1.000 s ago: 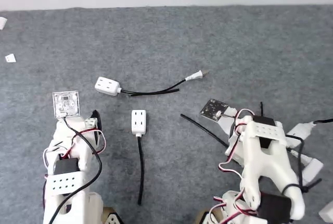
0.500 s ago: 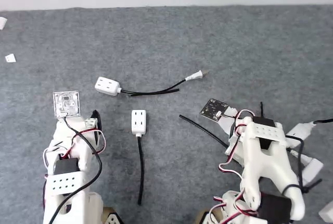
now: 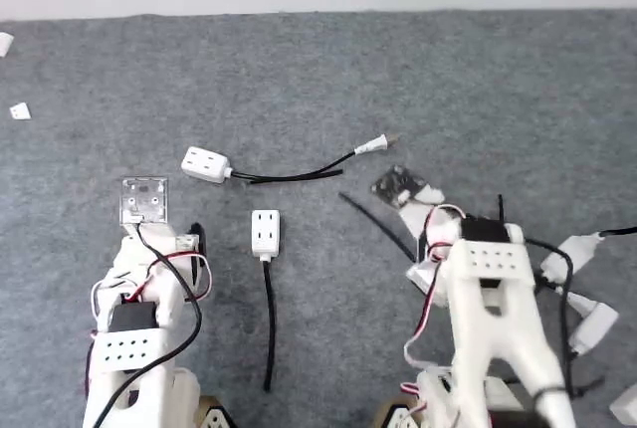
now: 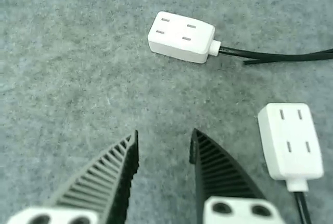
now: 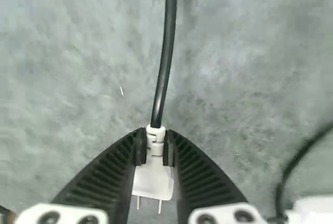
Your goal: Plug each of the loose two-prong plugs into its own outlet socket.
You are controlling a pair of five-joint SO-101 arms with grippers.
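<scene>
Because the right gripper (image 5: 154, 139) pinches one plug (image 5: 152, 177) with its prongs pointing backward, the open left gripper (image 4: 162, 146), near a socket (image 4: 289, 139) on the carpet (image 3: 318, 70), should steady it for mating.

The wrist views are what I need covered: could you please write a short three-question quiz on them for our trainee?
1. True or false: the right end effector is shut on a two-prong plug.
2. The left end effector is: A) open above bare carpet; B) shut on a cord; C) shut on a socket.
3. Fill in: the left wrist view shows ___ white socket blocks.
Key: 1 true; 2 A; 3 two.
</scene>
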